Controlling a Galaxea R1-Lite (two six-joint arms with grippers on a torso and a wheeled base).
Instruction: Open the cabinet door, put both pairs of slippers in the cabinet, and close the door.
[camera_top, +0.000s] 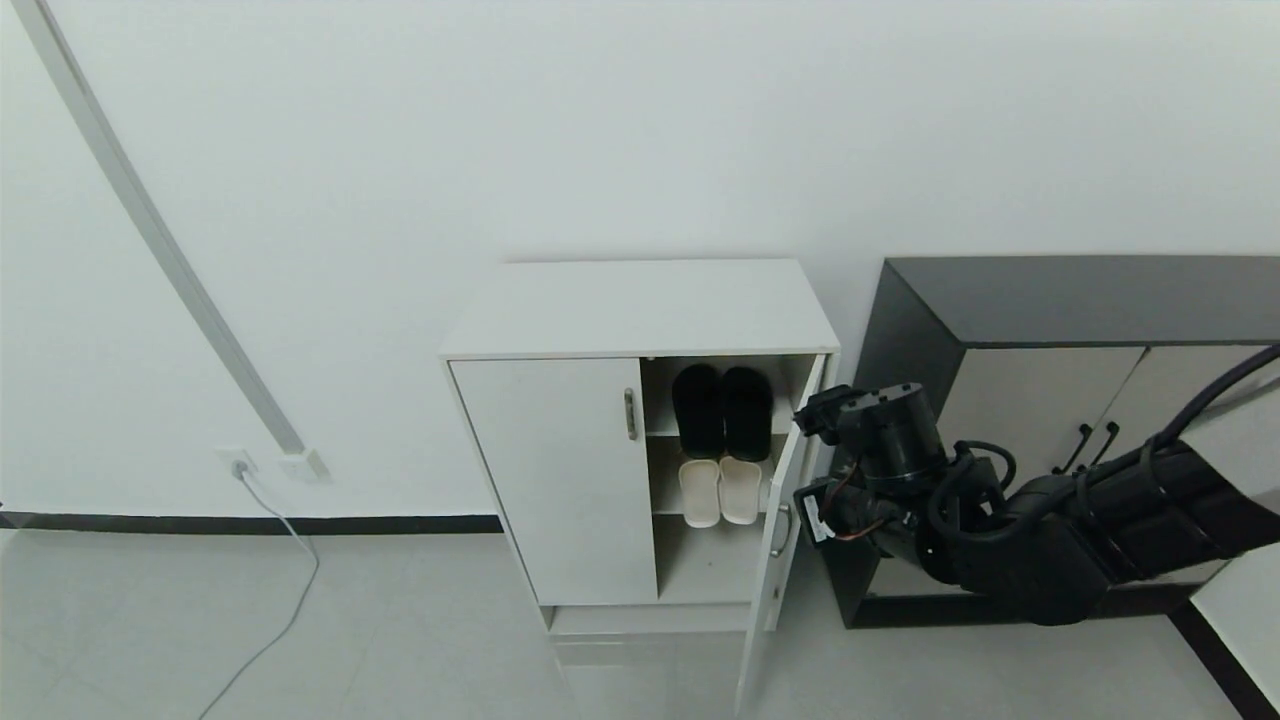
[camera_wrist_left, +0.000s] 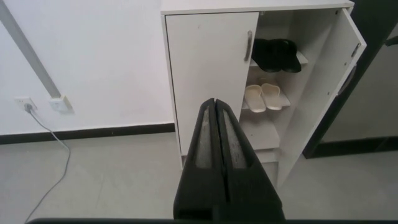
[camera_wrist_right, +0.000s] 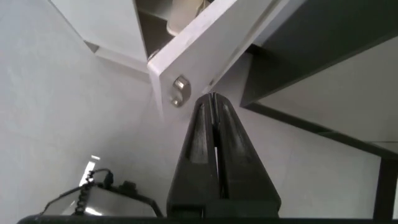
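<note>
Starting at the left claw (camera_wrist_left: 215, 102): its two fingers are pressed together with nothing between them, and it hangs well back from the cabinet (camera_top: 640, 305), which stands beyond its tips. Off to that claw's left, a wall socket (camera_top: 238, 463) and its cable (camera_top: 290, 580) sit by the wall, well apart from the work. Ahead of the claw the cabinet's left door (camera_top: 555, 480) is closed. Past it, in the open half, the black slippers (camera_top: 722, 410) lie side by side on the upper shelf and the white slippers (camera_top: 720, 490) on the shelf below. With both pairs inside, I judge that only the closing remains.

The open door (camera_top: 770, 560) is swung out toward me, long axis upright, hinged at the cabinet's right side. My right claw (camera_wrist_right: 212, 96) is narrow too, fingers together and holding nothing. Its tips are just beside the door handle (camera_wrist_right: 179, 90) on the door's outer face. I cannot tell whether they touch the panel.

What the coming move turns on, as I read it: the door lies to the left of the right claw, between it and the slippers. A push leftward and away from me should swing it home. The right arm is much the nearer one. To that claw's right a dark cabinet (camera_top: 1080, 300) stands near, so room on that side looks tight.
</note>
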